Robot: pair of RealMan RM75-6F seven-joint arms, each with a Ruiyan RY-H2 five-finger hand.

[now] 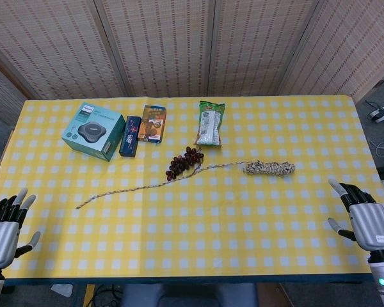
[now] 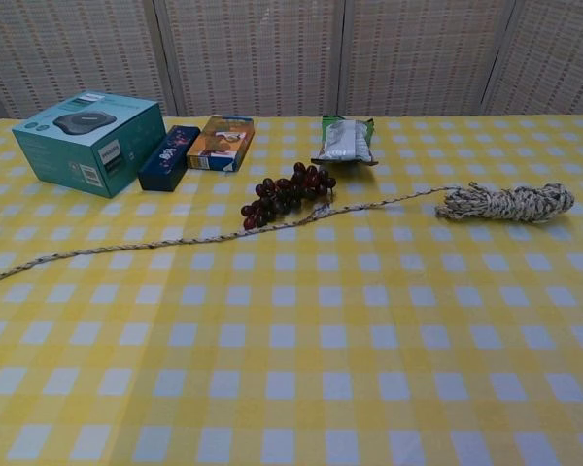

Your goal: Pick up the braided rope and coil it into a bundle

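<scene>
Braided rope (image 1: 179, 178) stretched across mid-bench, bundled end toward the right edge, left hand (image 1: 5, 229) and right hand (image 1: 365, 217) held empty, fingers spread, at the near corners.

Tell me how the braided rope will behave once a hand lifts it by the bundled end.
The braided rope is probably floppy: its long tail lies in a loose wavy line across the table, so it should dangle and drag. The tail runs right beside the grapes and may nudge them. The bundled end looks loose and may unravel.
</scene>
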